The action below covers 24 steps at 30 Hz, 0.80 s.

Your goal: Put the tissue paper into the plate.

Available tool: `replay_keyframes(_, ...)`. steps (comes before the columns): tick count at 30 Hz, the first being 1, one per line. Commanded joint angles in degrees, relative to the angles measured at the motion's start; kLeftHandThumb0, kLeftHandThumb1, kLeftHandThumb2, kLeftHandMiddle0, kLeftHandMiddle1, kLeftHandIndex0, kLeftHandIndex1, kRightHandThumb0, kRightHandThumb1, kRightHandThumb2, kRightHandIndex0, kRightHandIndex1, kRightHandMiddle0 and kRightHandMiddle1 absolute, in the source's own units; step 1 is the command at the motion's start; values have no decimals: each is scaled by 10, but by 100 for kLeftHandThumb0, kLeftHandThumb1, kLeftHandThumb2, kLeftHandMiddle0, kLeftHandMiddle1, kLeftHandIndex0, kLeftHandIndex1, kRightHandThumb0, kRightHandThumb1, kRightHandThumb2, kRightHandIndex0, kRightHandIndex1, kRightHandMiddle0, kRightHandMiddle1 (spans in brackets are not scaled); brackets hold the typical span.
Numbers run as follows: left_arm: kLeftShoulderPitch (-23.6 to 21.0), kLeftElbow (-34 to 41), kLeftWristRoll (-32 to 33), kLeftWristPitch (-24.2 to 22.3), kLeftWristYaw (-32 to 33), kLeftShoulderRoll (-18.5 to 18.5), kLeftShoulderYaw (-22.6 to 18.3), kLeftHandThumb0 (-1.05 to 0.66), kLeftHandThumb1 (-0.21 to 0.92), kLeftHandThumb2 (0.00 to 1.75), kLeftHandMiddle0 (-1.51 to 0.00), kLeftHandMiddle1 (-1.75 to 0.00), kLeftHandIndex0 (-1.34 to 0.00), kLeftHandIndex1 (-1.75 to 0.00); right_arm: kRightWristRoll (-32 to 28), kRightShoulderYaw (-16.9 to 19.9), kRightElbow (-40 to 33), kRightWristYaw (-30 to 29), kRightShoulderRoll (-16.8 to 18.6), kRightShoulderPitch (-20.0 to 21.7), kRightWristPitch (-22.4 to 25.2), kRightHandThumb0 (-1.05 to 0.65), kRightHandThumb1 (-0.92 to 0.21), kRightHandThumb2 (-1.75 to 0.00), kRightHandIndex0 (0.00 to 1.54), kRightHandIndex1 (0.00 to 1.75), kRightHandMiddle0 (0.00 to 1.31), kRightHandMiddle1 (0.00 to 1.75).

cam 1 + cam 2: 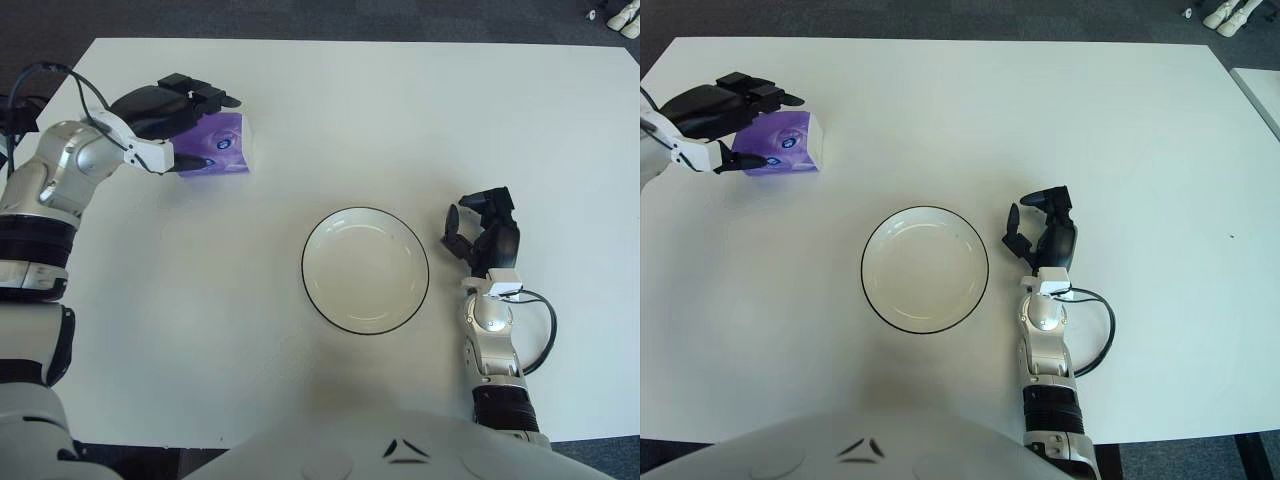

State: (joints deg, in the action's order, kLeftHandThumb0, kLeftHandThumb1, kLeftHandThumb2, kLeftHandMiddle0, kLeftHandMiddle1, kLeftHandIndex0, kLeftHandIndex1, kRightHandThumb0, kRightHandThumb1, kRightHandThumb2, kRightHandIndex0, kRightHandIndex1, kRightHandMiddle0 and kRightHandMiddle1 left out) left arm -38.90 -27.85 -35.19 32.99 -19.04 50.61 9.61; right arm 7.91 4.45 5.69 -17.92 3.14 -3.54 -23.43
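The tissue paper is a purple pack [222,145] lying on the white table [400,120] at the far left. My left hand [200,128] is over the pack's left part, with the fingers [208,97] past its far edge and the thumb [195,160] at its near edge. The hand is open around the pack, which still lies flat on the table. The plate [365,270] is white with a dark rim, empty, at the table's middle front. My right hand [480,235] shows just right of the plate, fingers relaxed and holding nothing.
The table's front edge runs just before my body. A cable [545,330] loops beside my right forearm. Dark floor lies beyond the far edge, with a pair of white shoes [625,15] at the top right.
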Motion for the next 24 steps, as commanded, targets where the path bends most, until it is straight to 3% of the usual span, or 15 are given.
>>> replay_keyframes(1,-11,-4,-25,-3,18,9,11,-99,46,88,0,0,0,0,2,-7,63,3,11,-50,15,-40,-60,-97,55,136,39,175)
replay_keyframes(24,-25,-29,-31,-12,11,-9,44,-102,48,84,0,0,0,0,5,-7,59,-2,13,-54,14,-39,-61,-96,55,135,38,175)
